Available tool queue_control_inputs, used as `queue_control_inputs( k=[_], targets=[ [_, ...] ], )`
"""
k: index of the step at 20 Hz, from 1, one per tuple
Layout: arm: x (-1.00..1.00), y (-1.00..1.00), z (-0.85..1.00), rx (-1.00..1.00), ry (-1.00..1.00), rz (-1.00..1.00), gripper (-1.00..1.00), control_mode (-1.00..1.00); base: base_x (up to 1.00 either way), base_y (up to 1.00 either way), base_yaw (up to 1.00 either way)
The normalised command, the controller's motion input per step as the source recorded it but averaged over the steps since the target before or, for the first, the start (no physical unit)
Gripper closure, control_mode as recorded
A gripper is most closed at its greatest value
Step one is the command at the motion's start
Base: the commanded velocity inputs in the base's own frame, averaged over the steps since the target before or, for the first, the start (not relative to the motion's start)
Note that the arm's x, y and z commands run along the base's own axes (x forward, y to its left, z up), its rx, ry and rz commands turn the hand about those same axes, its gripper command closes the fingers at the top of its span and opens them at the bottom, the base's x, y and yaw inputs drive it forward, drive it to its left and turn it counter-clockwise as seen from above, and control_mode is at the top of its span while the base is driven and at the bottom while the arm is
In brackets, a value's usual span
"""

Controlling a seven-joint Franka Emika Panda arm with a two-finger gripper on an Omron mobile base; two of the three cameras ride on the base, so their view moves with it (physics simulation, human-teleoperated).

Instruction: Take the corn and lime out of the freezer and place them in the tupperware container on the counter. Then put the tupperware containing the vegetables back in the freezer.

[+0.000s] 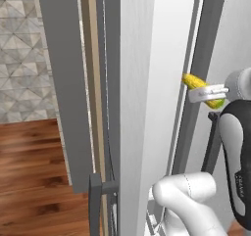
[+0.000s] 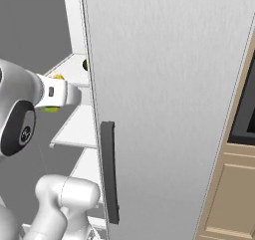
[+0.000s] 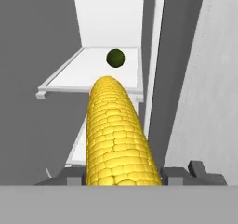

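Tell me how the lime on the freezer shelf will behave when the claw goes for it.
The lime is round and sits loose on a flat white shelf, so a nudge would probably roll it. Its smooth curved skin may slip between flat fingers. It looks small, so likely light.

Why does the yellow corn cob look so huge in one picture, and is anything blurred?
Hand view: the yellow corn cob sits right at the lens, held in the gripper, so it looms over the small dark green lime on the white shelf behind. Left base view: the cob looks small. Lighting is flat, without glare.
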Motion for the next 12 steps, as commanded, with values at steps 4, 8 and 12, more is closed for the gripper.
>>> queue_control_inputs(
  k=[4,8,12],
  targets=[
    [-0.48,-0.29,0.18,0.00,0.25,-0.06,1.00,-1.00,0.00,0.00,0.00],
    [-0.39,-0.06,0.01,0.00,0.23,-0.02,1.00,-1.00,0.00,0.00,0.00],
    [-0.23,0.00,-0.12,0.00,0.13,0.00,1.00,-1.00,0.00,0.00,0.00]
  ],
)
